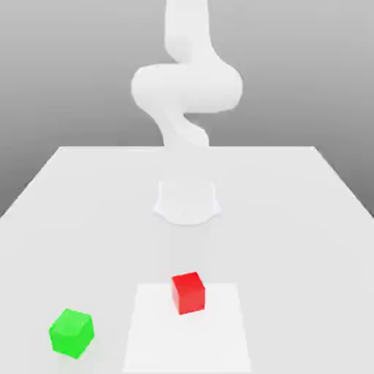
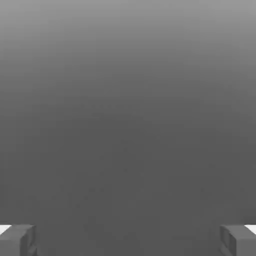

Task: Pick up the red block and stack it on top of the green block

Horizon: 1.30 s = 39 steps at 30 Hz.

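Hand view: our gripper is spread, empty. Descending misaligned with the angled red block, we could knock it askew.

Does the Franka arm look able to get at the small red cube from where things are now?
Probably yes: the small matte red cube sits on a flat white square, apart from the bright-green cube, nothing on top, and the gripper's jaws stand open.
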### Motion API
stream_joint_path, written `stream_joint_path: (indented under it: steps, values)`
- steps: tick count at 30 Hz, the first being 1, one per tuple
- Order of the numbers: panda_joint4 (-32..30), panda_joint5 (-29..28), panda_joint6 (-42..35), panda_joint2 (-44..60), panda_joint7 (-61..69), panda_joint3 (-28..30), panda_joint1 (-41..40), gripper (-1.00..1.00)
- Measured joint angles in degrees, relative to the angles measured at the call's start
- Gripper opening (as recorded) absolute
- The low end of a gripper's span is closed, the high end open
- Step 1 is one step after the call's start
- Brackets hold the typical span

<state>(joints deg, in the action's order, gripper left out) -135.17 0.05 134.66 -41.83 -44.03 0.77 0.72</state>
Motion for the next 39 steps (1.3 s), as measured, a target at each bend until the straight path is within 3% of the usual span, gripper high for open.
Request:
stream_joint_path:
  steps: [17,24,25,32,39]
  values:
    - [-27.4,-0.6,24.7,35.8,14.6,3.9,4.1,0.00]
    - [-27.5,3.0,37.6,51.4,18.3,2.0,3.2,0.00]
    - [-27.2,3.5,39.0,53.1,18.7,1.5,2.8,-1.00]
    - [-27.2,3.3,39.1,53.3,18.6,1.2,2.5,-1.00]
    - [-29.1,-0.4,28.0,40.3,15.9,2.3,2.6,-1.00]
